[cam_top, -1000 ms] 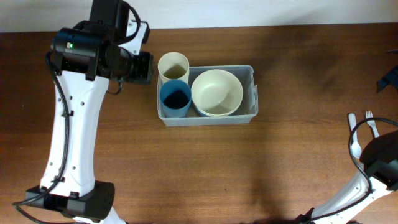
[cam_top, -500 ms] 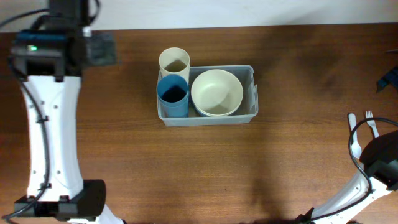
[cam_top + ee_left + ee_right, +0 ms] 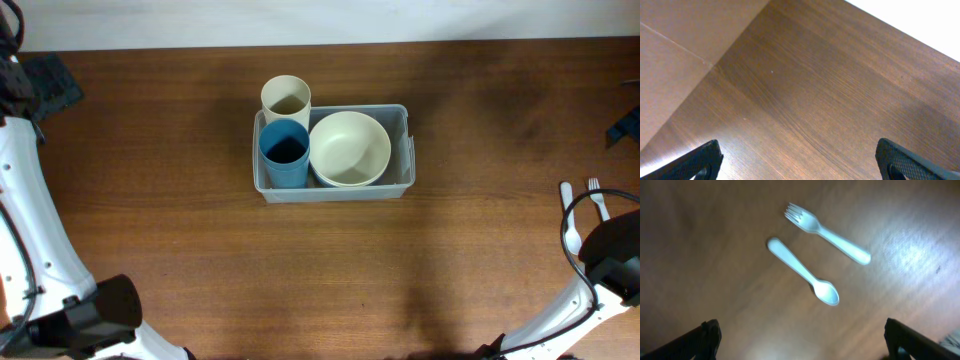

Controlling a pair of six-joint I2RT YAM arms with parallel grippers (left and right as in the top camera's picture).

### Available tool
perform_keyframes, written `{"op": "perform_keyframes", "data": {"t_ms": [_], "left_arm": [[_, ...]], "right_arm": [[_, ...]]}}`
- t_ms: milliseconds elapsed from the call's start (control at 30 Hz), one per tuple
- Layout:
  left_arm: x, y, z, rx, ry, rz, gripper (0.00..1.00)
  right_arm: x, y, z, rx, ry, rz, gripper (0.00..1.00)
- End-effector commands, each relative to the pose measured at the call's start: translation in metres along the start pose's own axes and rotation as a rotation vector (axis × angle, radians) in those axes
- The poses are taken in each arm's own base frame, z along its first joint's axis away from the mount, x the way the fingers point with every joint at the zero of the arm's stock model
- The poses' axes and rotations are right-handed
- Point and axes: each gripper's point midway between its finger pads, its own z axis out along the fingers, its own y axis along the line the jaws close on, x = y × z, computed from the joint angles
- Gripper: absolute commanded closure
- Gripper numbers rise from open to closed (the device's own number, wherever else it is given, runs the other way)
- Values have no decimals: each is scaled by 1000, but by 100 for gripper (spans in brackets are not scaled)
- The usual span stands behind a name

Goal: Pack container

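The container (image 3: 345,191), a grey rectangular bin with a rim, sits mid-table, slightly toward the far edge. A blue cup (image 3: 285,152) stands upright in its left end, probably to leave room for the cream bowl (image 3: 349,148) filling the right. A cream cup (image 3: 286,98) rises at the far-left corner; whether its base is inside I cannot tell. Well apart at the right edge lie a white fork (image 3: 827,232) and spoon (image 3: 802,270), likely next to pack, beneath the right gripper (image 3: 800,329), which is spread wide and empty. The left gripper (image 3: 797,152) hangs far left, equally wide and empty.
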Motion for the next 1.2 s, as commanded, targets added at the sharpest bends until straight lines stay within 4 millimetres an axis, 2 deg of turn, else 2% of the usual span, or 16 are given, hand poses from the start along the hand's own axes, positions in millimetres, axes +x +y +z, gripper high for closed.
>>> {"op": "perform_keyframes", "data": {"t_ms": [0, 67, 167, 333, 400, 467, 567, 633, 700, 900, 1000, 1167], "left_arm": [[-1, -5, 7, 27, 13, -19, 0], [-1, -5, 7, 27, 14, -19, 0], [0, -5, 7, 25, 19, -18, 0], [1, -4, 7, 25, 21, -17, 0], [1, -4, 7, 25, 21, -17, 0], [1, -4, 7, 25, 21, -17, 0], [1, -5, 7, 25, 21, -17, 0], [1, -4, 7, 25, 21, -17, 0], [1, -4, 7, 25, 21, -17, 0], [1, -4, 7, 25, 21, -17, 0], [1, -4, 7, 25, 21, -17, 0], [1, -4, 7, 25, 21, -17, 0]], "right_arm": [[-23, 6, -6, -21, -109, 9, 1], [-35, 10, -8, -37, -160, 11, 1], [-44, 13, -9, -48, -194, 14, 1], [-43, 12, -9, -46, -189, 13, 1], [-37, 13, -8, -51, -164, -11, 1], [-23, 23, -5, -102, -108, -190, 1], [10, 43, -1, -242, 8, -498, 1], [25, 39, 5, -239, 80, -587, 1], [24, 33, 11, -199, 94, -598, 1], [18, 34, 12, -196, 69, -604, 2], [26, 32, 20, -203, 104, -715, 1], [50, 19, 57, -180, 240, -755, 1]]}}
